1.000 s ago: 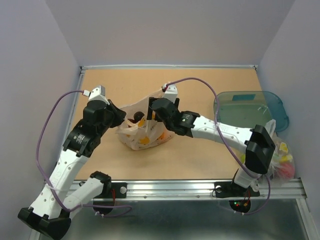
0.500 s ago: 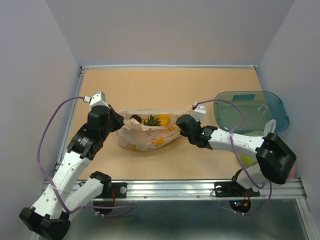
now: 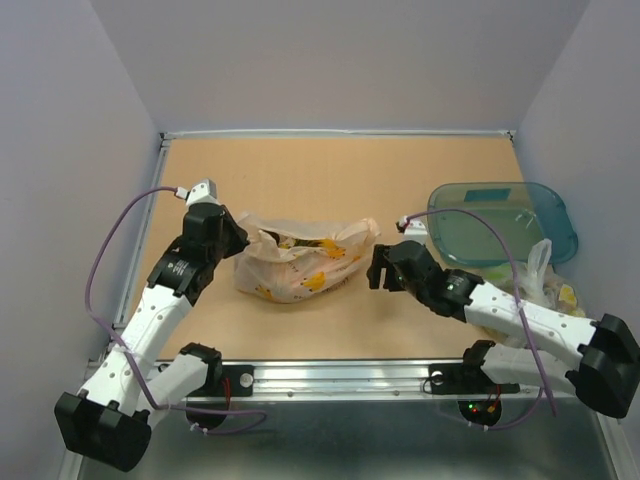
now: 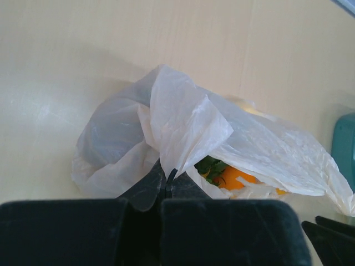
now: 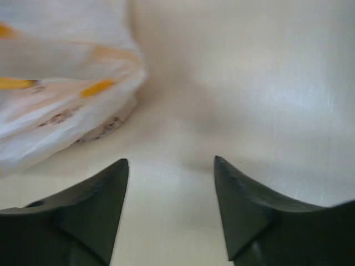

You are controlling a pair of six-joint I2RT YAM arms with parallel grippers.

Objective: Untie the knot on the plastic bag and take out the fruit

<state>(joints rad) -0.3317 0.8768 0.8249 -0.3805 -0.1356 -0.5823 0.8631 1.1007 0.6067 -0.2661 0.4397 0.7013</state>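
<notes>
Left gripper [image 4: 168,178] is closed tight on a fold of the plastic bag [image 4: 183,124], film pinched right at the fingertips; same grip and same spot at the bag's left end as a second ago. The bag lies straight ahead of that tool on the table [image 3: 300,170], mouth gaping just past the fingertips, with fruit [image 4: 239,178] showing inside: an orange piece and some green leaves. Right gripper [image 5: 169,163] has jaws apart with nothing between them, only bare tabletop. A second ago it was up over the bag mouth, half a second ago it was at the bag's right end, and now it has pulled back and sits clear of it, bag [image 5: 50,105] ahead and to its left, near but not touching. From above, the bag [image 3: 300,262] lies longer and flatter than a second ago, spread between the left gripper [image 3: 232,240] and right gripper [image 3: 378,268], fruit [image 3: 305,243] still inside. Teal tray [image 3: 500,220] and clearer bag [image 3: 548,280] are behind the right tool, unchanged
</notes>
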